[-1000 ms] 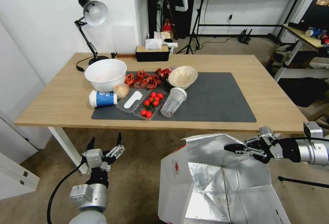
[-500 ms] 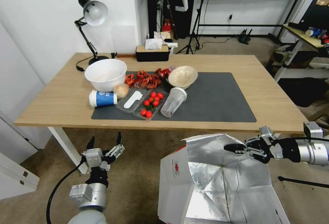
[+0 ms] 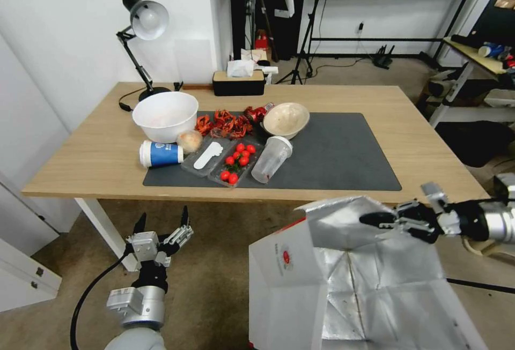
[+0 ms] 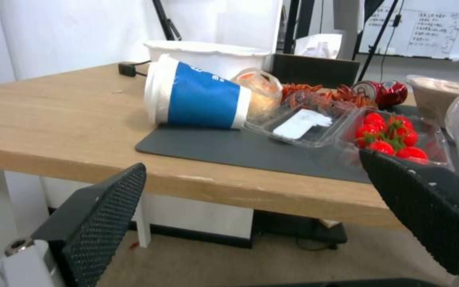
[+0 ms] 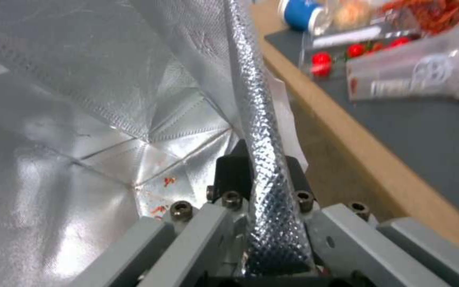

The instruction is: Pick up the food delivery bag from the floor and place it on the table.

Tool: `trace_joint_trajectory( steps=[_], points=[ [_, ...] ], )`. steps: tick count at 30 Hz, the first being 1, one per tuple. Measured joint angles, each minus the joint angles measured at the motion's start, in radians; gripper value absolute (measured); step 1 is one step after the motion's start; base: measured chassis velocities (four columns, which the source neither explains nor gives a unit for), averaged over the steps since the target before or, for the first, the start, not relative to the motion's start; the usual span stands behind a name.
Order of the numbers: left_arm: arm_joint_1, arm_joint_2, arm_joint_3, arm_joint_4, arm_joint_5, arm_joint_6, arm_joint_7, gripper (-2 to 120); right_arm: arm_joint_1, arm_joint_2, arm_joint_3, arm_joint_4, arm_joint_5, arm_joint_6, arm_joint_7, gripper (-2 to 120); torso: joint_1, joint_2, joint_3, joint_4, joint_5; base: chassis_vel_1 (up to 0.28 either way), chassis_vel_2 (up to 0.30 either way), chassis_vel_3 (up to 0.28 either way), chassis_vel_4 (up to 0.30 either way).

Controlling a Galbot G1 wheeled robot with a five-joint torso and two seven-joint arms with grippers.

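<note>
The food delivery bag [image 3: 300,280], white outside with a small red logo and lined with silver foil, hangs in front of the table's near edge at lower right in the head view. My right gripper [image 3: 375,220] is shut on the bag's foil rim [image 5: 261,131], which passes between the jaws. The table [image 3: 96,157] is a light-wood top with a dark grey mat [image 3: 343,151]. My left gripper [image 3: 163,224] is open below the table's front-left edge, its fingers [image 4: 102,215] spread apart and holding nothing. The floor [image 3: 214,285] is brownish-grey.
On the mat's left half lie a white bowl [image 3: 165,116], a tipped blue cup [image 3: 159,154], a tray of cherry tomatoes [image 3: 236,163], red crayfish shells [image 3: 225,123], a beige bowl [image 3: 285,119] and a clear cup [image 3: 271,159]. A desk lamp [image 3: 140,39] and tissue box [image 3: 238,82] stand behind. The mat's right half is bare.
The right gripper has lifted the bag's rim up and slightly to the right, so the bag stands higher and nearer the table edge. The left arm has stayed in place.
</note>
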Motion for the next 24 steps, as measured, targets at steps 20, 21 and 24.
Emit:
trace_joint_trajectory(
  steps=[20,21,24],
  points=[
    [0.001,-0.006,0.006,-0.004,0.012,-0.001,-0.007,100,0.008,-0.11,0.183,-0.016,0.44,-0.057,0.177,0,-0.001,-0.002,-0.001,0.0,0.0001,0.0,0.0,0.0,0.0],
    [0.001,-0.008,0.006,-0.004,0.014,-0.001,-0.008,100,0.008,-0.11,0.188,-0.014,0.466,-0.058,0.192,0,-0.001,-0.002,-0.001,-0.0001,0.0001,0.0,0.0,0.0,0.0],
    [0.004,-0.011,0.006,-0.004,0.019,-0.003,-0.008,100,0.014,-0.102,0.196,-0.003,0.534,-0.043,0.28,0,-0.001,-0.002,-0.001,-0.0001,0.0001,0.0,0.0,0.0,0.0]
  ],
)
